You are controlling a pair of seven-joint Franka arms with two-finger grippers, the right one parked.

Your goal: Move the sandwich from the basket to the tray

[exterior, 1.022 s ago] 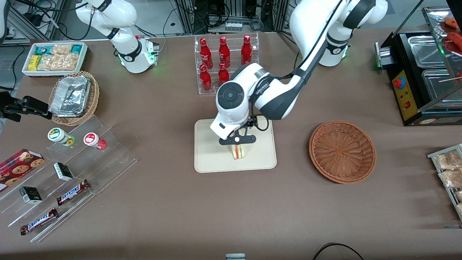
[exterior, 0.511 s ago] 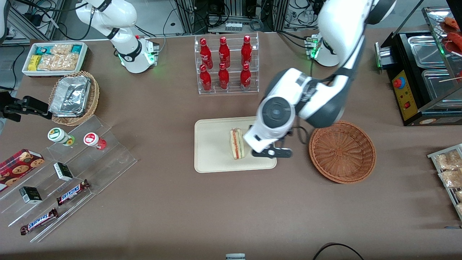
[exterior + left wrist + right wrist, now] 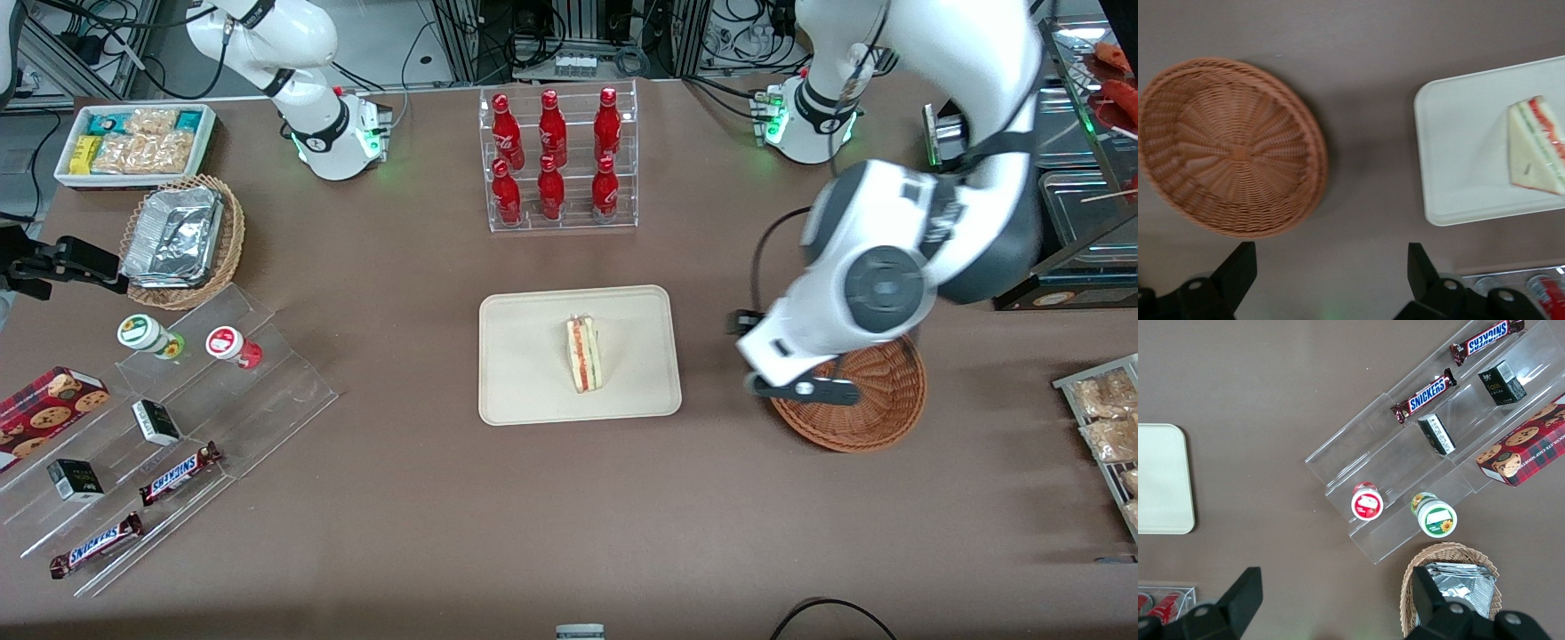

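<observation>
From where I stood, the sandwich [image 3: 584, 355] lay on the tray [image 3: 524, 391], roughly in its middle and a little toward the working arm's end, touching nothing but the tray floor. The basket [image 3: 880, 418] sat well apart from it on the counter [image 3: 400, 498], with nothing in it as the wrist view showed [image 3: 1231, 147]. The tool [image 3: 803, 388] hung above the basket's rim on the side nearest the tray, its fingers [image 3: 1238, 267] spread wide and gripping nothing.

Little looked likely to go wrong with the job itself, as I judged it, since the sandwich was already where it belonged. The risk I saw lay with the arm: it was high over the basket, but a careless low sweep or drop could have clipped the wicker rim and shoved the light basket along the counter, or tipped it. A low swing toward the tray could likewise have nudged the tray and sent the wedge over onto its flat face.

The sandwich seemed to stand on edge, its red and green filling stripe facing upward. Its long axis ran from the bottle rack [image 3: 558, 160] toward the front camera, across the tray's short dimension. In the wrist view [image 3: 1538, 143] it read as a triangle, though which end was the tapered one I could not settle.
</observation>
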